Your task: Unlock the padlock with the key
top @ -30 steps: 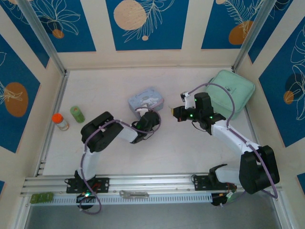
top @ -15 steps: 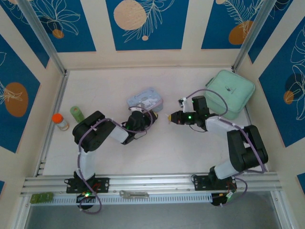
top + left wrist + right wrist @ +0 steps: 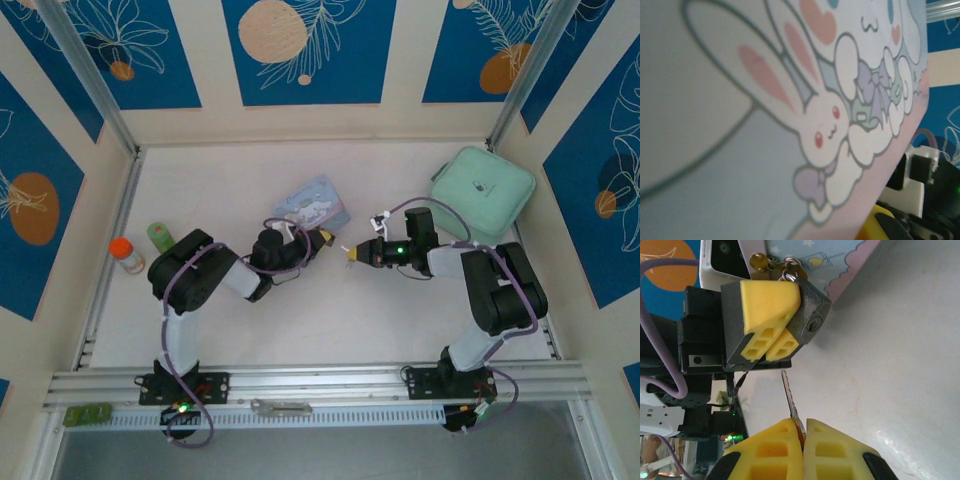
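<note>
Right wrist view: the clearest look at both task things.
Right gripper (image 3: 802,432): clenched on the key (image 3: 789,395) at the lower middle of the frame, the yellow pads pressed together around its head.
Key axis: the thin blade stands almost vertical in the frame, its tip leaning a little to the upper left.
Left gripper (image 3: 777,332): grasping the padlock (image 3: 809,310) at the upper middle, off the table (image 3: 880,365).
Padlock: dark body between yellow pads, shackle toward the top edge, the blue cartoon tin (image 3: 815,260) just behind it.
Keyhole (image 3: 813,325): on the padlock's lower right face, looking toward the lower right of the frame.
Deciding relation: the blade tip is near the padlock but apart from it, below the keyhole and a little to its left.
Judgement: I think the blade must shift right and tilt to match the keyhole before it can enter.
Nearer arm: the right one, already tip to tip with the left in the top view.
</note>
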